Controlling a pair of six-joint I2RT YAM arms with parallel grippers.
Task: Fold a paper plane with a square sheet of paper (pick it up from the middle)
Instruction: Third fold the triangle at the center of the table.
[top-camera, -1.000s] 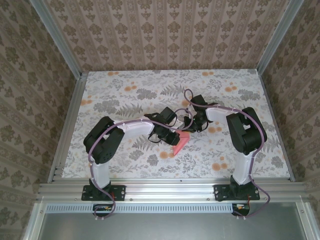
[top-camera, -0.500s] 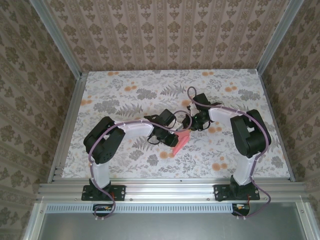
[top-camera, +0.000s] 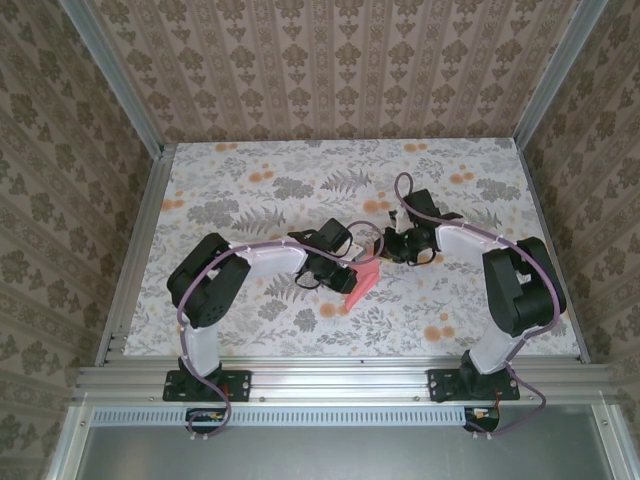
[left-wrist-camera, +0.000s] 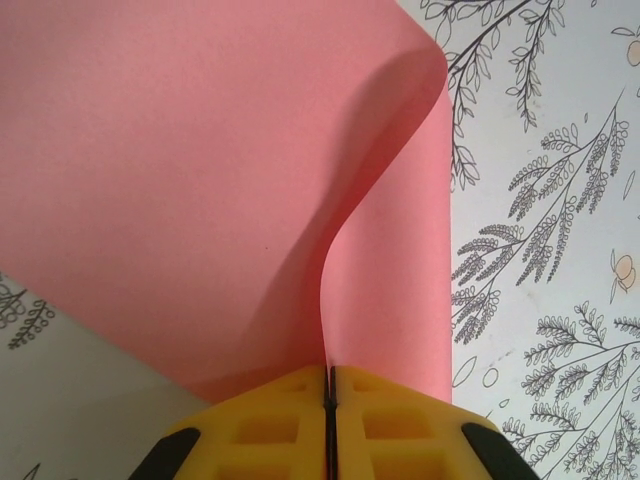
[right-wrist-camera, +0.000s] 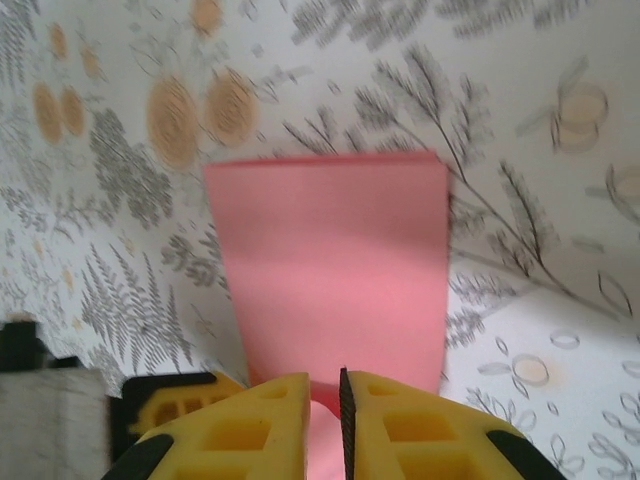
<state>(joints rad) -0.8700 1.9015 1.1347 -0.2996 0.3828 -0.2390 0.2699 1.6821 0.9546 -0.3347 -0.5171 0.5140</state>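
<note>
The square sheet of paper (top-camera: 363, 280) is salmon pink and lies curled near the table's middle. My left gripper (top-camera: 351, 271) is shut on it. In the left wrist view the yellow jaws (left-wrist-camera: 329, 372) pinch the sheet's edge, and the sheet (left-wrist-camera: 200, 180) bends up in a soft curve. My right gripper (top-camera: 386, 250) sits just right of the paper. In the right wrist view its jaws (right-wrist-camera: 325, 385) stand slightly open with a narrow gap, and the paper (right-wrist-camera: 330, 270) lies in front of and below them.
The table (top-camera: 250, 190) carries a floral print of grey leaves and orange blooms. Patterned walls and aluminium rails (top-camera: 340, 375) enclose it. My left gripper's yellow finger (right-wrist-camera: 170, 395) shows at the lower left of the right wrist view.
My right arm has swung out to the right and its jaws have parted a little, off the paper. The left gripper has stayed shut on the sheet in place.
</note>
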